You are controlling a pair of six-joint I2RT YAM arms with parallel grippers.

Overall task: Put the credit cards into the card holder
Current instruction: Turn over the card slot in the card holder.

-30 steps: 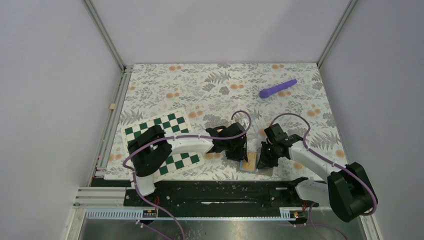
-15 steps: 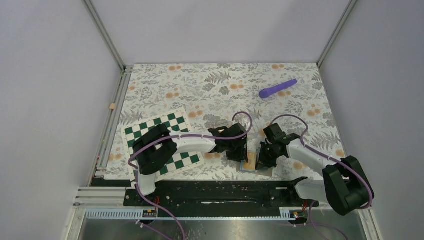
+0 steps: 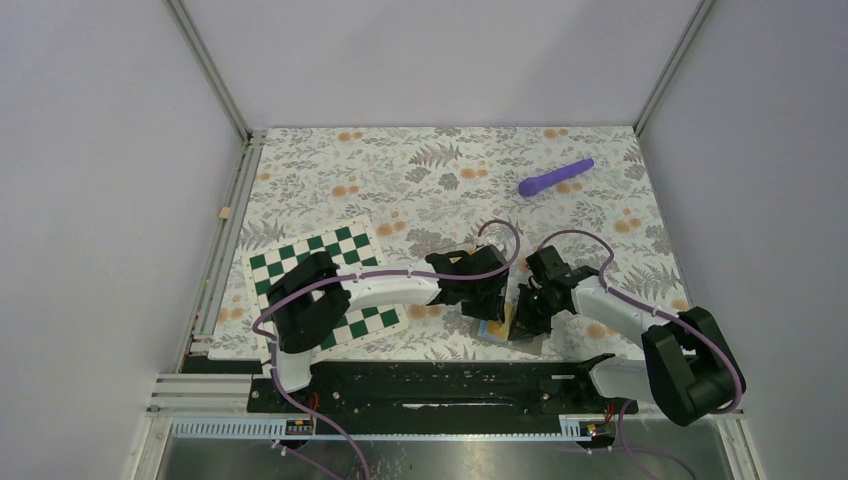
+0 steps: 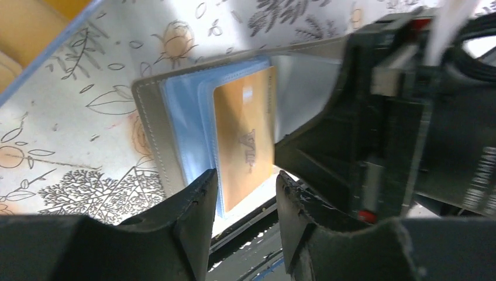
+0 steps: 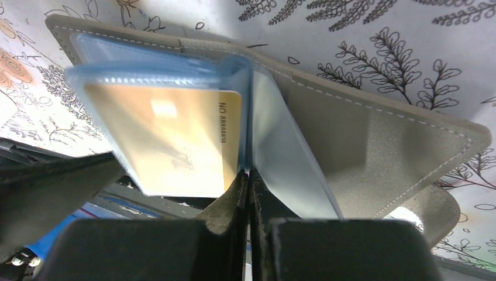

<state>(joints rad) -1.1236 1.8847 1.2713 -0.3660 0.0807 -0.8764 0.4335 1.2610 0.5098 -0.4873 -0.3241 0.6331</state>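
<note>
The card holder (image 3: 527, 343) is a grey wallet with clear blue sleeves, lying open at the table's near edge. An orange-yellow credit card (image 4: 245, 134) sits partly inside a sleeve, its near end sticking out. My left gripper (image 4: 247, 181) is open, its fingertips standing on either side of that end with a small gap. My right gripper (image 5: 249, 175) is shut on the edge of a clear sleeve (image 5: 286, 152) beside the credit card (image 5: 169, 140). In the top view both grippers (image 3: 492, 312) (image 3: 522, 318) meet over the holder and hide most of it.
A green-and-white chessboard (image 3: 330, 250) lies at the left under the left arm. A purple rod (image 3: 556, 177) rests at the far right. Another orange-yellow flat piece (image 4: 29, 23) shows in the left wrist view's top corner. The black base rail (image 3: 440, 385) runs just below the holder.
My right gripper has shut on the sleeve. The left gripper has shifted a little to the right, closer over the holder.
</note>
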